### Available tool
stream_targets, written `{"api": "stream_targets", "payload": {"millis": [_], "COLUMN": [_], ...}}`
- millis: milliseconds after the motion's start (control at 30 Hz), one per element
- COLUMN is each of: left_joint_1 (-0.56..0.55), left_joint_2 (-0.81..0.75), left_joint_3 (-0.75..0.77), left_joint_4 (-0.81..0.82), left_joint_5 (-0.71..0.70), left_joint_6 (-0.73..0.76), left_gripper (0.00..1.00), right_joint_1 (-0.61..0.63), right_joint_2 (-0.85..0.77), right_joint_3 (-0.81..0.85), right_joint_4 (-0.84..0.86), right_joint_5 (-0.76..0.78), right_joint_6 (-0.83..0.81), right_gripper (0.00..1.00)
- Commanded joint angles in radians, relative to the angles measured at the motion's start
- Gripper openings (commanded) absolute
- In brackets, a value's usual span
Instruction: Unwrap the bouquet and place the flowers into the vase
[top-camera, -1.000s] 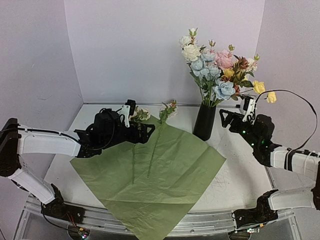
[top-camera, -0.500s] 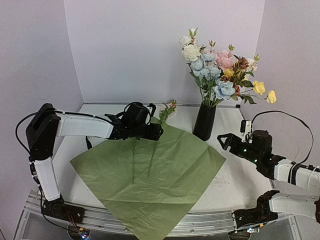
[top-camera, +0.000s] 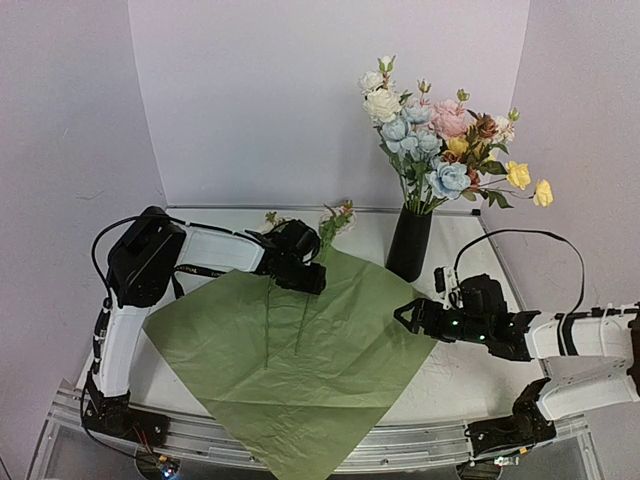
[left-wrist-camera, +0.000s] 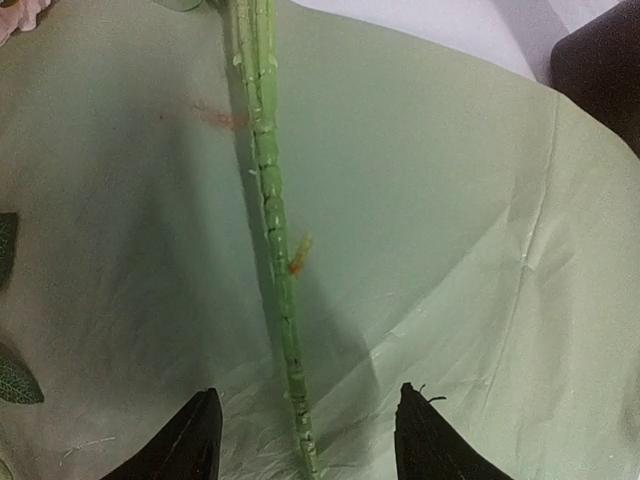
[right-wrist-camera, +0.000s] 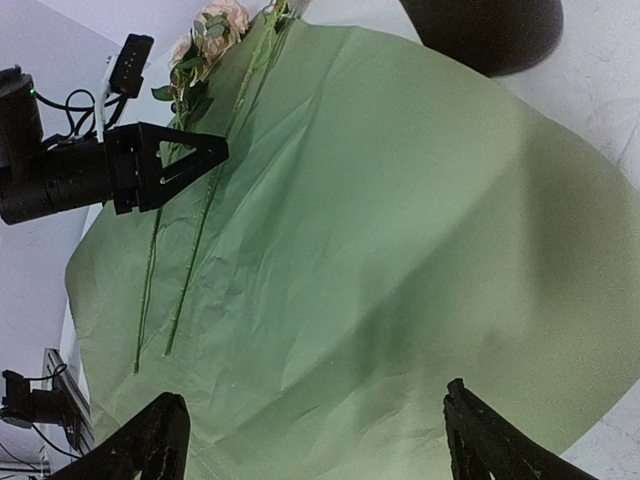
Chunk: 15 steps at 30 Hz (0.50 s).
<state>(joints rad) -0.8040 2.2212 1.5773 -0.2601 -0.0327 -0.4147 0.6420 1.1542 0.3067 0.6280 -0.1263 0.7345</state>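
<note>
The bouquet lies unwrapped: its green paper is spread flat on the table. Two long flowers lie on it, the left stem and the right stem, with their blooms off the far edge. My left gripper hovers low over them, open. In the left wrist view a stem runs between its fingertips without touching them. The black vase stands behind the paper with many flowers in it. My right gripper is open and empty, low over the paper's right corner.
Lilac walls close in the table on three sides. Bare white tabletop shows to the right of the paper. A metal rail runs along the near edge. The vase base sits just beyond the paper in the right wrist view.
My left arm reached right over the stems and its jaws narrowed around one. My right arm came down from beside the vase's blooms to low over the paper's right corner.
</note>
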Motion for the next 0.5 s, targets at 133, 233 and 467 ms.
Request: {"api": "stream_targets", "payload": {"millis": [133,233,467], "left_joint_1": [0.008,0.009,0.009], "left_joint_2": [0.055,0.073,0.046], "left_joint_3": [0.102,0.119,0.136], "left_joint_4": [-0.049,-0.064,-0.096], "left_joint_5": [-0.038,-0.048,-0.098], "left_joint_6": [0.047,0.062,0.093], "left_gripper": [0.52,0.48,0.09], "right_joint_1": [0.031,0.031,0.033], "right_joint_2": [0.053,0.058,0.081], "right_joint_3": [0.096,0.107,0.143], "right_joint_4": [0.066,0.065,0.061], "right_joint_5": [0.021,0.023,0.025], "right_joint_6": [-0.011,-0.016,-0.02], "right_gripper": [0.88,0.88,0.88]}}
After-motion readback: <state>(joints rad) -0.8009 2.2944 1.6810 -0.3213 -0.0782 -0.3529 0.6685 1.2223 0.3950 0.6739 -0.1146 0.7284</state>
